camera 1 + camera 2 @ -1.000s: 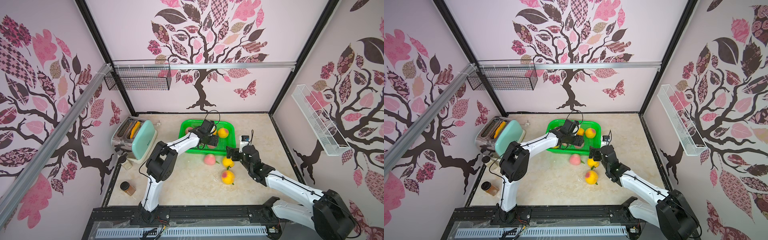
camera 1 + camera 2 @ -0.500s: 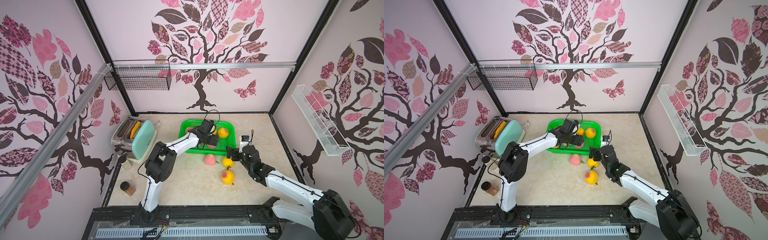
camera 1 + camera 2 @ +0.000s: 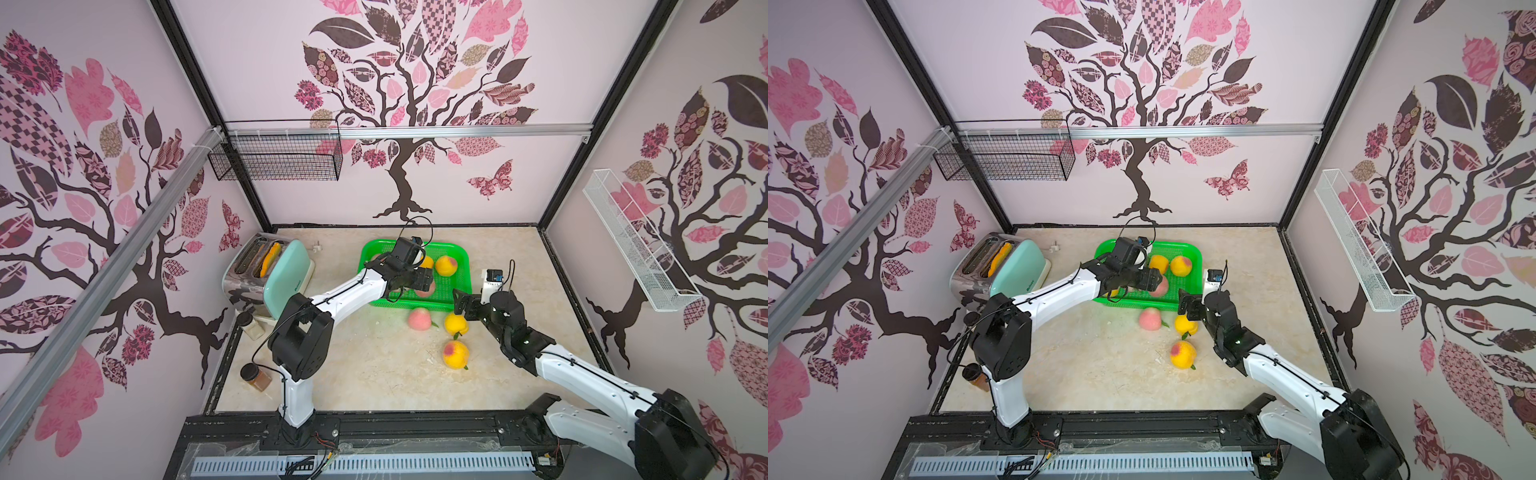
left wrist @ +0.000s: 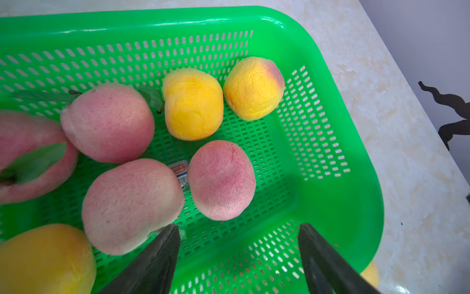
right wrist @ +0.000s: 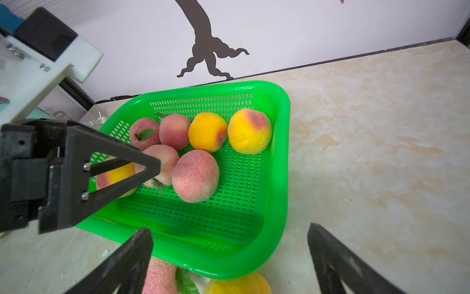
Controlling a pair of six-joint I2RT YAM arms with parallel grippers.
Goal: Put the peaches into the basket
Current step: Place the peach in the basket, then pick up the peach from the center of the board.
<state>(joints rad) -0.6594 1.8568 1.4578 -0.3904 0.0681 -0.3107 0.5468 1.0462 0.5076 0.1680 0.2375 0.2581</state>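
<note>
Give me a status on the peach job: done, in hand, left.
Done: seven peaches lie in the basket. In hand: nothing; the left claw hangs open over the basket, the right claw open by its near rim. Left: three on the table, a pink peach, a yellow peach and a blushed peach.

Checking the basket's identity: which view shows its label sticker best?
The left wrist view: the sticker lies on the basket floor, partly showing between two pink peaches. In the right wrist view those peaches cover that spot; in both top views it cannot be made out.
</note>
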